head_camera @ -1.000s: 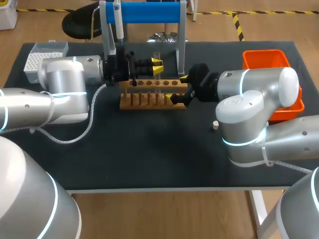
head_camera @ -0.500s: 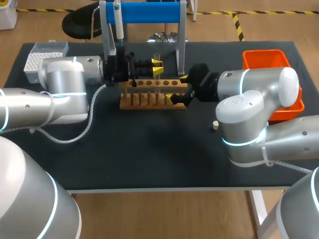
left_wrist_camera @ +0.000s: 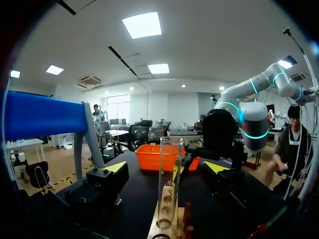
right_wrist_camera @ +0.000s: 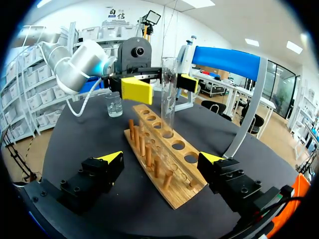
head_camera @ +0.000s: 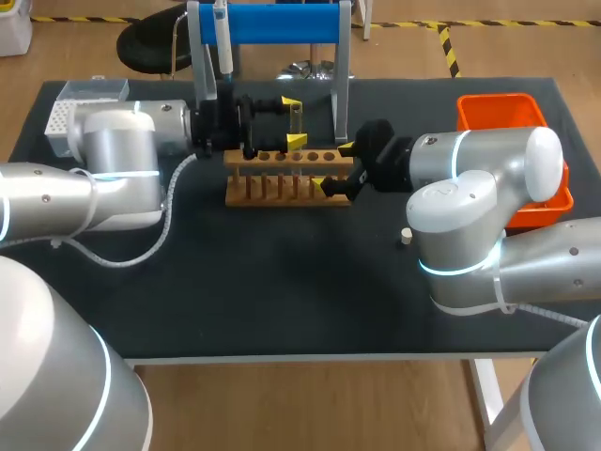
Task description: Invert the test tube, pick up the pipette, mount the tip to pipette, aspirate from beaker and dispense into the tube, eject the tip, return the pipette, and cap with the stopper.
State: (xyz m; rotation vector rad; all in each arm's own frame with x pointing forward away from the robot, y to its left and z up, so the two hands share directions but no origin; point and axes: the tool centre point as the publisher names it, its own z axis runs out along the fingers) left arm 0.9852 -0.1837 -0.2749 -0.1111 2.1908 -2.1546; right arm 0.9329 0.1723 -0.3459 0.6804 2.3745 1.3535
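Note:
A clear test tube (head_camera: 296, 115) stands upright, mouth up, in a back-row hole of the wooden rack (head_camera: 282, 188). My left gripper (head_camera: 294, 121) is open with a yellow tip on each side of the tube, neither touching it. The left wrist view shows the tube (left_wrist_camera: 168, 184) between the wide-spread fingers of that gripper (left_wrist_camera: 166, 168). My right gripper (head_camera: 332, 165) is open around the rack's right end; its wrist view has the rack (right_wrist_camera: 172, 191) between its fingers (right_wrist_camera: 109, 159). The pipette (head_camera: 223, 42) hangs on the blue stand. A small stopper (head_camera: 406, 236) lies on the mat. A beaker (right_wrist_camera: 113, 104) stands past the rack.
A tip box (head_camera: 70, 105) sits at the back left behind my left arm. An orange bin (head_camera: 502, 113) stands at the back right, partly behind my right arm. The blue stand's uprights (head_camera: 342, 66) rise just behind the rack.
My left gripper's fingers have spread wide apart and let go of the test tube, which stays standing in the rack. My right arm has not moved.

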